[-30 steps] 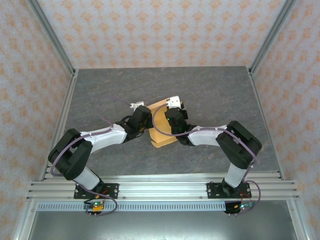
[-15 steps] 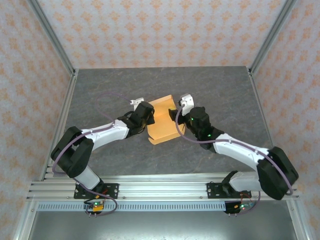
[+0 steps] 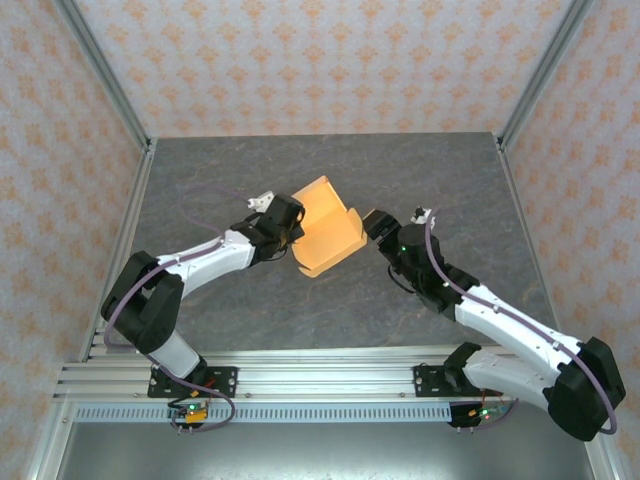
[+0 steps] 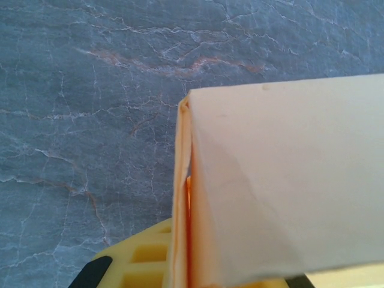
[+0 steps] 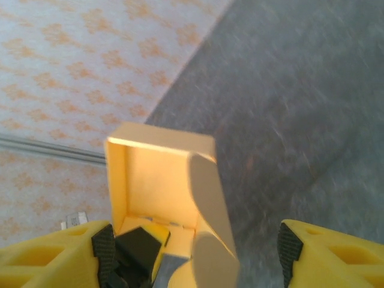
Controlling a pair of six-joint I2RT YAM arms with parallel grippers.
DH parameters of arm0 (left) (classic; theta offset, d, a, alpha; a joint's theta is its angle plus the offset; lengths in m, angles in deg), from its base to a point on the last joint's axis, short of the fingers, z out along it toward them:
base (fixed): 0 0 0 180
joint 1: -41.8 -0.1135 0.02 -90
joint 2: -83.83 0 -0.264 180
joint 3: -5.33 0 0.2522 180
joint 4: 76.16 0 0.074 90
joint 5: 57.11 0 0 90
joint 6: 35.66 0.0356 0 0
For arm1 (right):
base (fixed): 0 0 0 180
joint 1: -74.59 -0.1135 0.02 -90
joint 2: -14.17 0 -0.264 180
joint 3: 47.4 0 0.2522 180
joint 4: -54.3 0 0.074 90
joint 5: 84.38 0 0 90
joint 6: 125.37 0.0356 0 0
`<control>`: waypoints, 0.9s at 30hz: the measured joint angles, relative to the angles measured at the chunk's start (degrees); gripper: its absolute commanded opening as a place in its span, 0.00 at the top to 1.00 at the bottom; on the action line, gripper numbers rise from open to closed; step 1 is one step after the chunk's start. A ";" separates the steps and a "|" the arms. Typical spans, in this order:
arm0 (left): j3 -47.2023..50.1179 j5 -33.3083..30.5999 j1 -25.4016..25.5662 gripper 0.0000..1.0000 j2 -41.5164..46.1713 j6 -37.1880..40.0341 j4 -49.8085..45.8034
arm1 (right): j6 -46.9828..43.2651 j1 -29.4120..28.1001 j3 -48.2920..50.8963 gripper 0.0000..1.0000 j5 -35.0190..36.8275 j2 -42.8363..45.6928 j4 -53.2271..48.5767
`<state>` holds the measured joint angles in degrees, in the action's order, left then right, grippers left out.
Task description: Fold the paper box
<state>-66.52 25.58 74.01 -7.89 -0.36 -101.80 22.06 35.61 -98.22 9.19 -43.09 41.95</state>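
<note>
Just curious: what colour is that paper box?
The paper box is light orange-tan, clearest in the top external view.

Partly folded paper box (image 3: 325,238) at frame centre on grey table (image 3: 450,170), held at left edge by left gripper (image 3: 291,224); right gripper (image 3: 374,224) just right of it.

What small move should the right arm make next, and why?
Probably ease the open right gripper toward the paper box and push its loose flap shut: the left gripper grips the box's edge, its inside lies uncovered, and the right gripper is clear of it.
</note>
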 measured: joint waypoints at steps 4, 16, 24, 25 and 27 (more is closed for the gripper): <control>-1.90 0.00 -0.11 1.00 -1.16 -2.67 -1.79 | 7.87 -0.98 -2.43 0.25 -2.56 0.00 -5.38; -2.99 0.02 -0.11 1.00 -2.58 -6.03 -2.97 | 14.91 -6.36 -4.81 0.51 -5.99 -8.52 -6.12; -2.93 1.53 -0.50 0.63 -2.58 -6.97 -2.93 | 7.50 -6.34 -10.69 1.00 -4.83 -13.66 -9.01; -2.86 2.43 -0.63 0.54 -2.56 -6.93 -2.64 | 6.36 -6.29 -11.15 1.00 -4.42 -13.49 -9.38; -2.47 5.44 -1.18 0.37 -2.51 -6.71 -1.66 | 3.45 -5.66 -11.30 1.00 -3.80 -12.76 -9.75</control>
<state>-68.99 31.02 72.83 -10.40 -7.07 -103.46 25.51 29.95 -109.52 5.39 -55.85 32.20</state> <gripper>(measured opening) 0.485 0.047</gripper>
